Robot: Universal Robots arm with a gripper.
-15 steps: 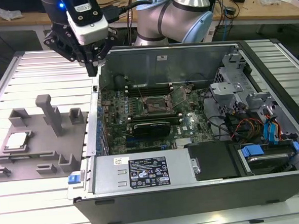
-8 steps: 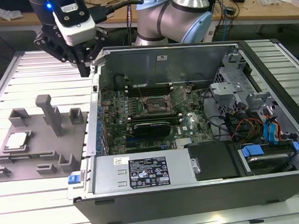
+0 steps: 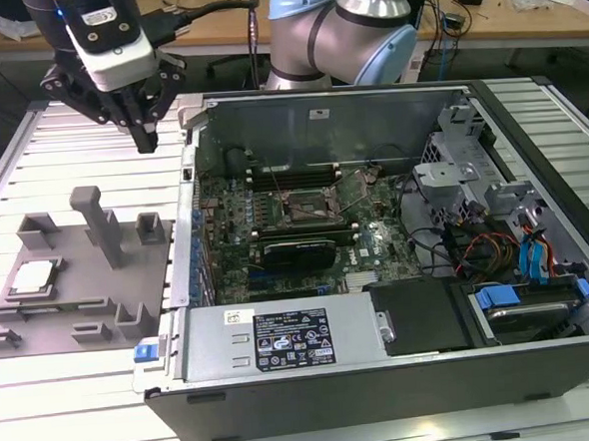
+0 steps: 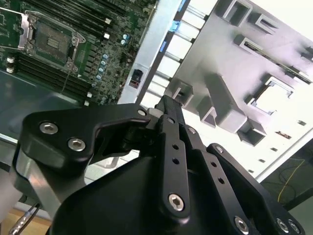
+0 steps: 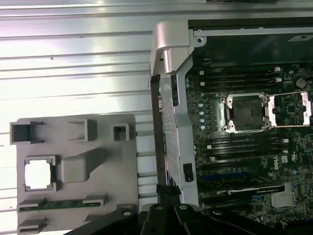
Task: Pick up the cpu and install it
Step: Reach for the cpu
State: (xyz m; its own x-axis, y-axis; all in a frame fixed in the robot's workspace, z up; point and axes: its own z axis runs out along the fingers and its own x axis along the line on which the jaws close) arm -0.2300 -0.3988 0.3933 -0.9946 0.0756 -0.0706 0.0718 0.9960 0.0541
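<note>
Nearest in the exterior view, on the slatted worktop: open computer case. Beside it, toward that view's left, grey fixture with the cpu lying flat in a square pocket (pale top up). Farther back, inside the case, motherboard socket, frame flipped open. Beyond the fixture, above the worktop, claw pressed together, pinching nothing, well apart from the cpu.

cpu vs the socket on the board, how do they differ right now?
The cpu is pale and bright; the socket is dark inside a metal frame. The cpu sits in the grey fixture outside the case; the socket is on the green board inside it. Both are square and lie flat.
</note>
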